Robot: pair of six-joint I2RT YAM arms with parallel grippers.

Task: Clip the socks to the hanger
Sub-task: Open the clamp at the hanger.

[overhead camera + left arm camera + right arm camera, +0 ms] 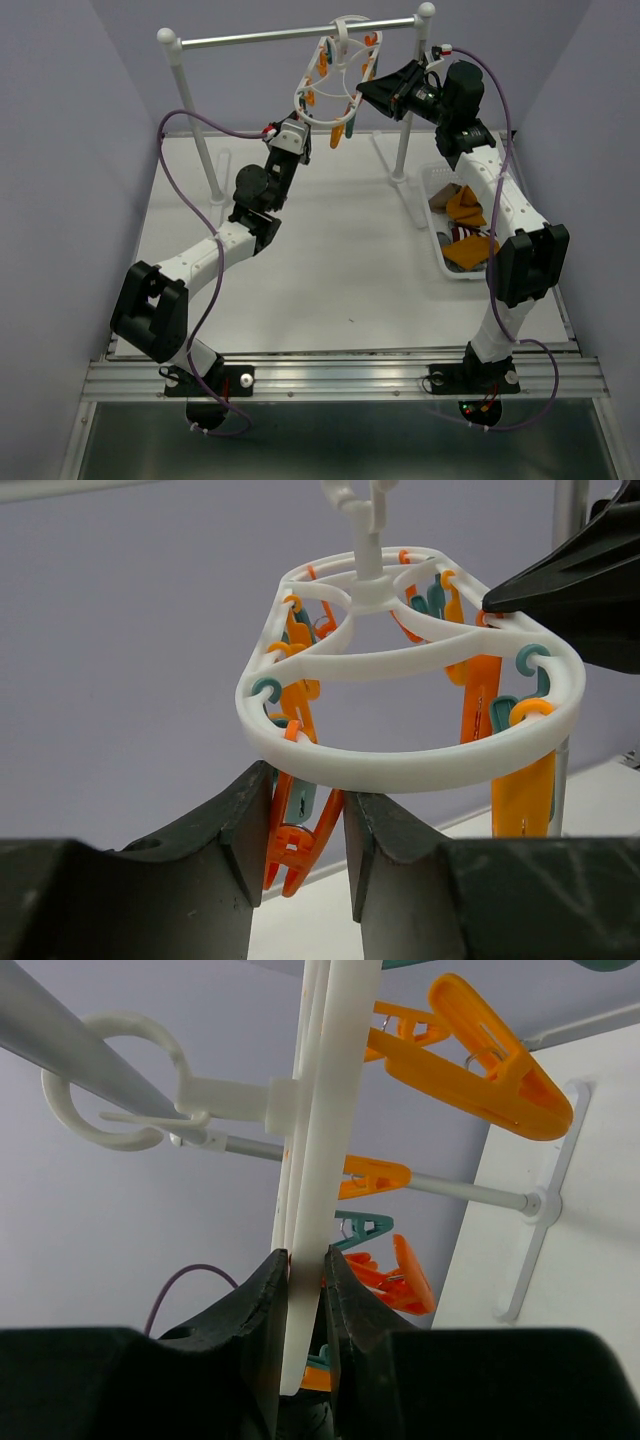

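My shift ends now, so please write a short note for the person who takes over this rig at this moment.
Left gripper: fingers stand on both sides of an orange clip under the hanger; whether they squeeze it is unclear.
Right gripper: shut on the hanger's white ring.
The hanger hangs on the rail; the socks lie in the basket.
Done: no sock is clipped, none is held.
Left: pick and clip every sock.
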